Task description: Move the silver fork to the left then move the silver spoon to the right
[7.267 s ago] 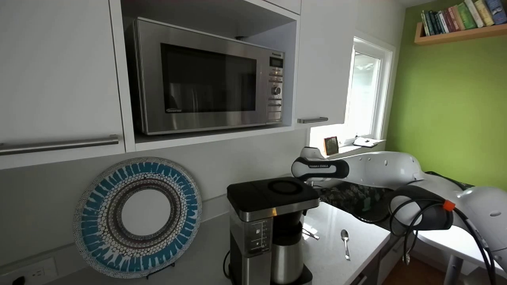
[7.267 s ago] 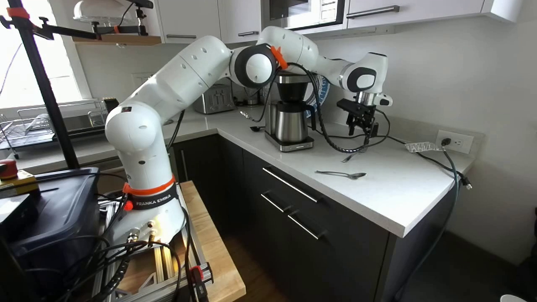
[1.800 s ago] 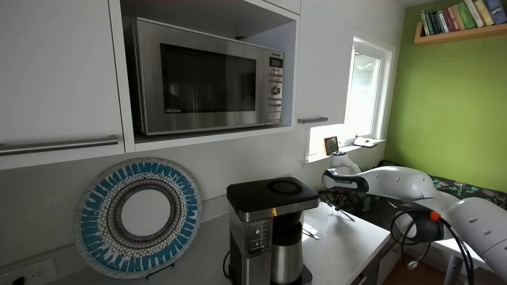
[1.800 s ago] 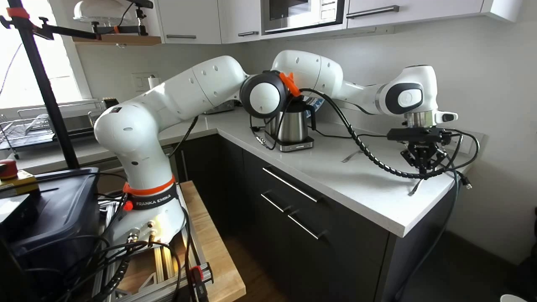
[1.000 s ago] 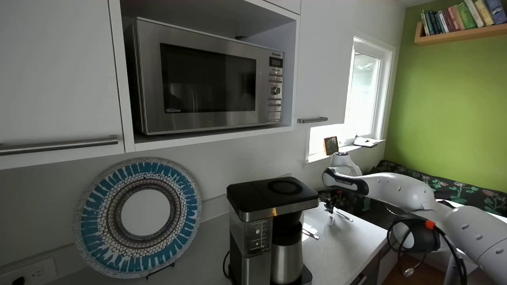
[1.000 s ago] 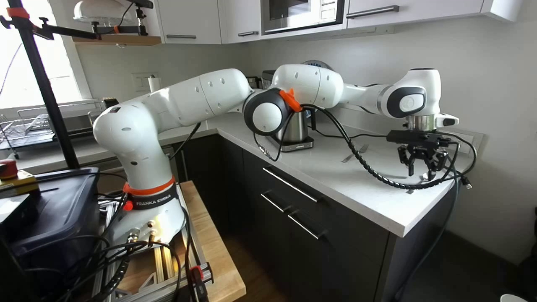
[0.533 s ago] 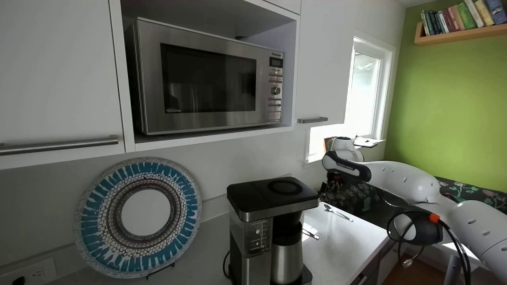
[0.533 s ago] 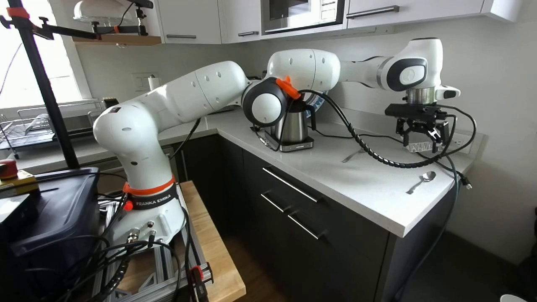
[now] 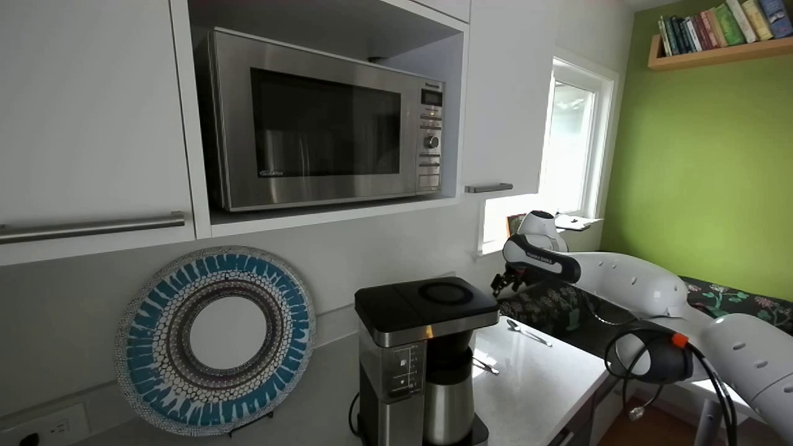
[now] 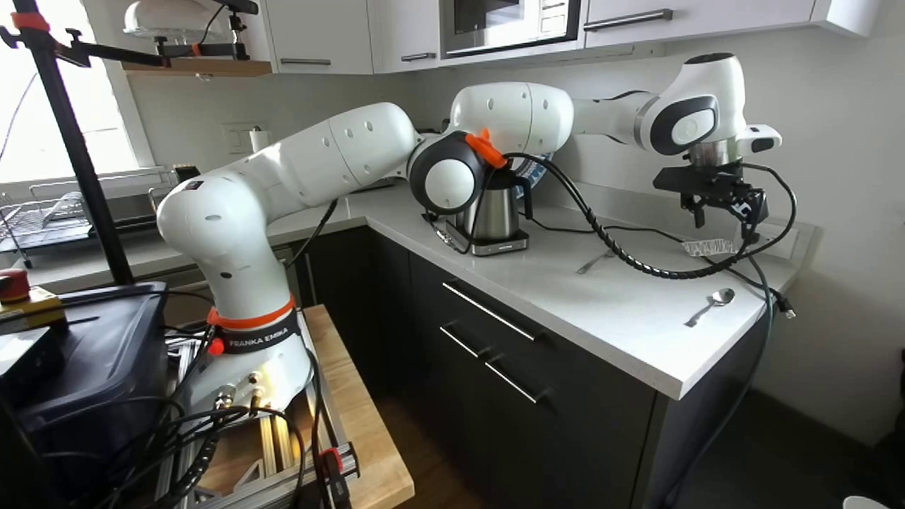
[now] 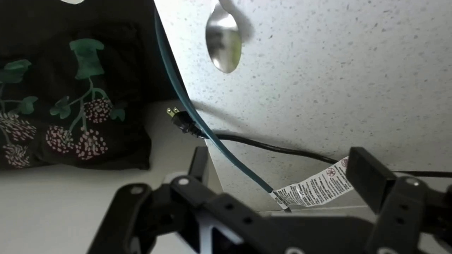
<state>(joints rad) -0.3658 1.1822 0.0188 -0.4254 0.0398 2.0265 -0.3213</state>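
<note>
Spoon (image 10: pixel 718 300) now lies along the end edge of the counter (image 10: pixel 622 318), its bowl toward the back corner and its handle toward the front corner; earlier it lay beside the front edge, above the drawers (image 10: pixel 509 424). The fork (image 10: pixel 591 264) has kept its place, well in from the end edge, between the spoon and the coffee maker (image 9: pixel 390 371). A second ago the gripper (image 11: pixel 280 164) was down at the spoon; now it hangs well above the counter, toward the end edge, and leans more than it did just before. Its two fingers (image 11: pixel 369 180) stand wide apart, up in the air and away from both spoon and counter. Past them, the wrist view shows a white tag (image 11: pixel 317 188) and a blue-green cord (image 11: pixel 226 151) near the back corner.
</note>
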